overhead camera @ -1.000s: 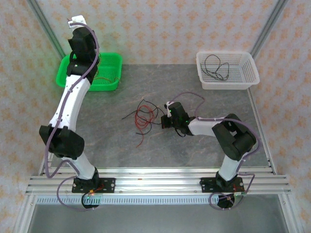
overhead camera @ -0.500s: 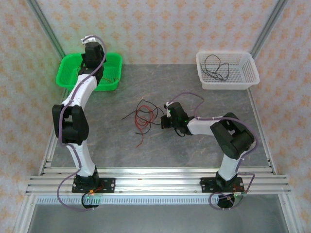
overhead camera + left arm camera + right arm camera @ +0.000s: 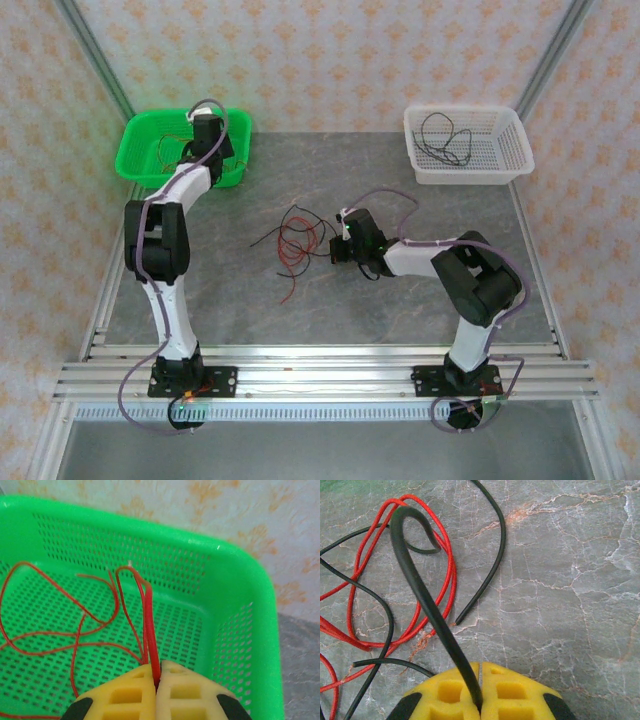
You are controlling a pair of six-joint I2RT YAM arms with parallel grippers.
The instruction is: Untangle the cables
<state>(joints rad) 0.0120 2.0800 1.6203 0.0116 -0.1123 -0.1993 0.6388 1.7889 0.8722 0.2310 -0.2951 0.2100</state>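
Now, red wire (image 3: 152, 645) tight inside the left tool (image 3: 156, 669), black wire (image 3: 432, 612) tight inside the right tool (image 3: 480, 669).

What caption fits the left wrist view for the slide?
Left gripper shut on a red wire, held above the green basket floor.

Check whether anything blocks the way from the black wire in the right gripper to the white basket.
Nothing stands on the bare table toward the white basket. But the black wire, pinched in the right gripper, crosses the red wires, which may drag along.
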